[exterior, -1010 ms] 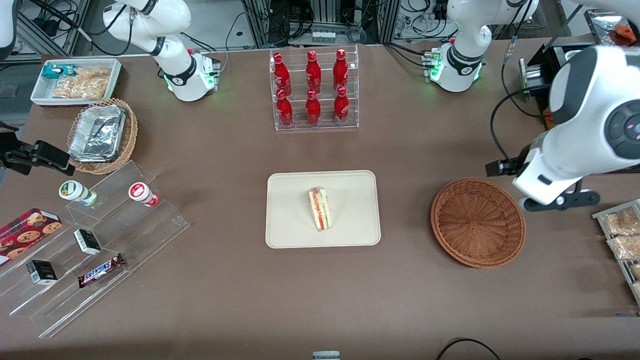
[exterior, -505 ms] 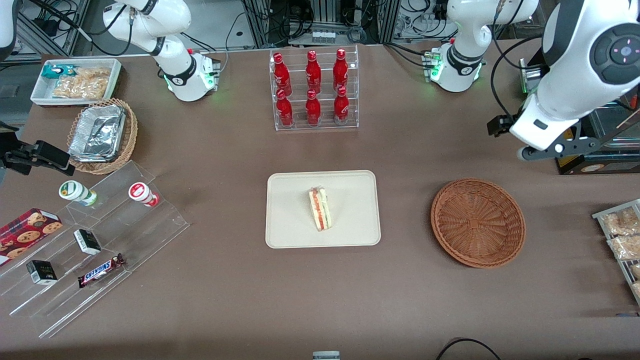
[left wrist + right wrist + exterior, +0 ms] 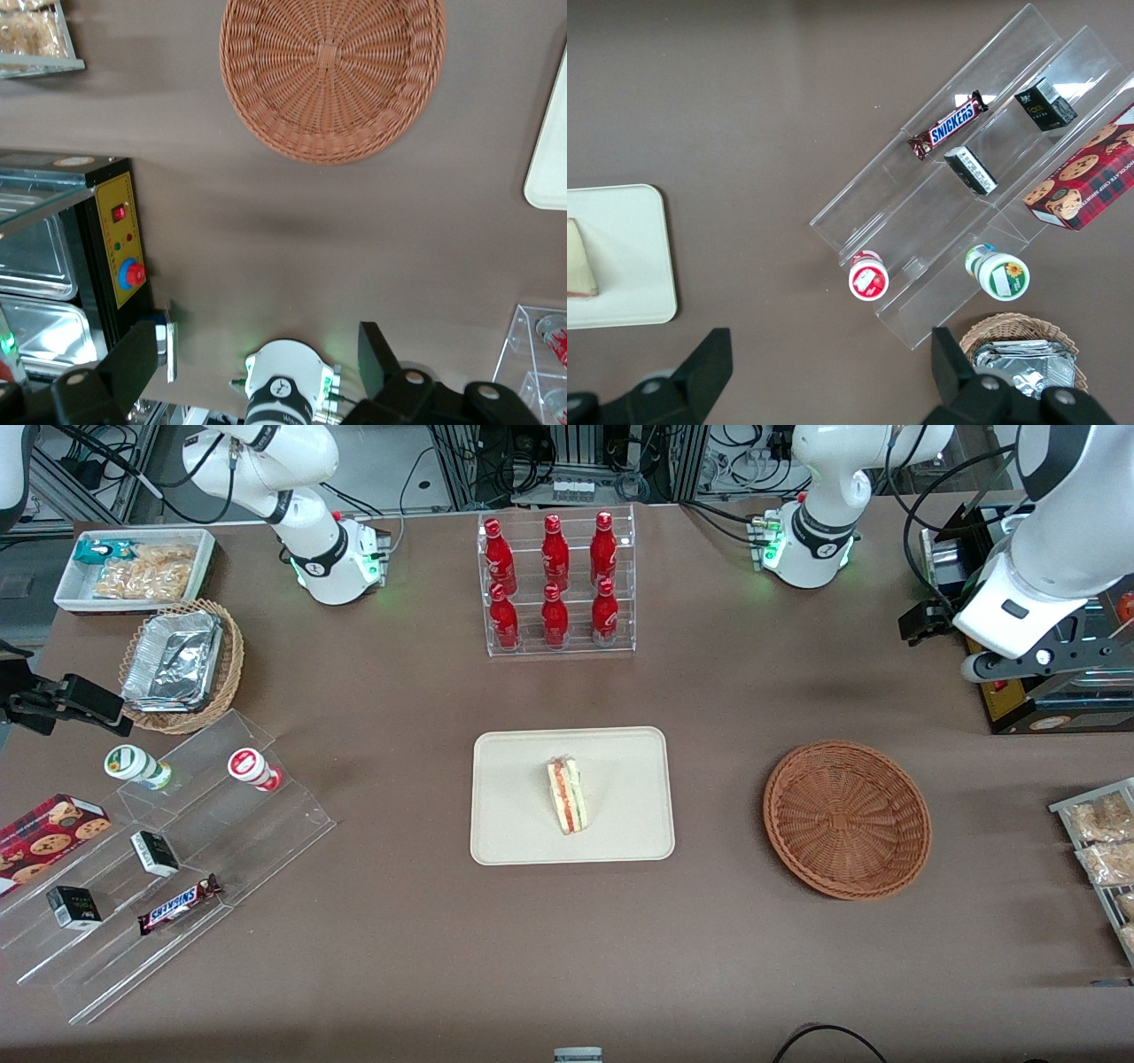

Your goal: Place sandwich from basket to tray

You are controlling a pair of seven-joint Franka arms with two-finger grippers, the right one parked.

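The sandwich (image 3: 567, 795) lies on its side in the middle of the beige tray (image 3: 620, 833); it also shows in the right wrist view (image 3: 578, 261). The orange-brown wicker basket (image 3: 846, 819) is empty and sits beside the tray, toward the working arm's end of the table; the left wrist view shows it from above (image 3: 332, 75). My left gripper (image 3: 1036, 660) is open and empty. It hangs high above the table's edge at the working arm's end, farther from the front camera than the basket, beside a black toaster oven (image 3: 1045, 700). Its fingers stand wide apart (image 3: 257, 354).
A clear rack of red bottles (image 3: 556, 584) stands farther from the camera than the tray. Snack packs (image 3: 1103, 841) lie near the basket. Acrylic steps with snacks (image 3: 151, 850), a tan basket of foil trays (image 3: 182, 664) and a white snack bin (image 3: 133, 567) are at the parked arm's end.
My left arm has risen and drawn away from the basket, toward the table's edge and farther from the front camera. The sandwich, tray and basket have not moved.
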